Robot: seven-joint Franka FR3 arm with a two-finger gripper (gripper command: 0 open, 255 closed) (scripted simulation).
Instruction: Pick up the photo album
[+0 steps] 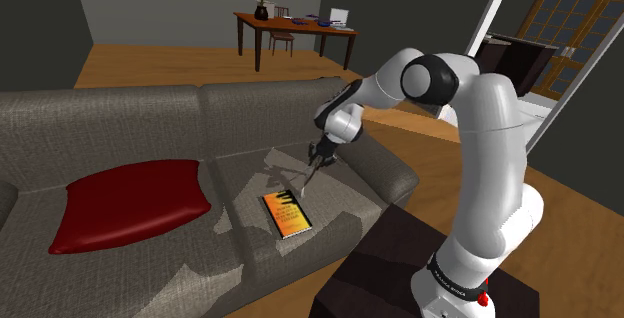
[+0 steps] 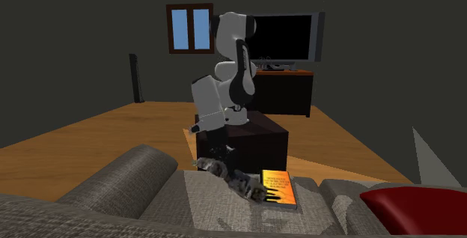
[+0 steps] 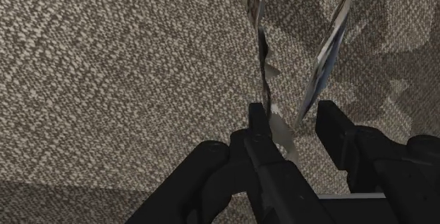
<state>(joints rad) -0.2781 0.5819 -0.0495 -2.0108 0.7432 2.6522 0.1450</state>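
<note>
The photo album is the thin, grey, photo-covered thing standing open under my gripper. An orange and yellow book lies on the grey sofa's seat, near the front edge. My black gripper hangs just above the seat, a little behind the book's far corner, pointing down. In the second exterior view the album stands right under the gripper. In the wrist view the gripper is open, its fingers apart over the sofa fabric. A thin pale sliver stands up between them, and I cannot tell what it is.
A red cushion lies on the seat towards the shoulder view's left. The sofa's armrest rises beside the gripper, with the dark stand just past it. A wooden table and a television stand far off.
</note>
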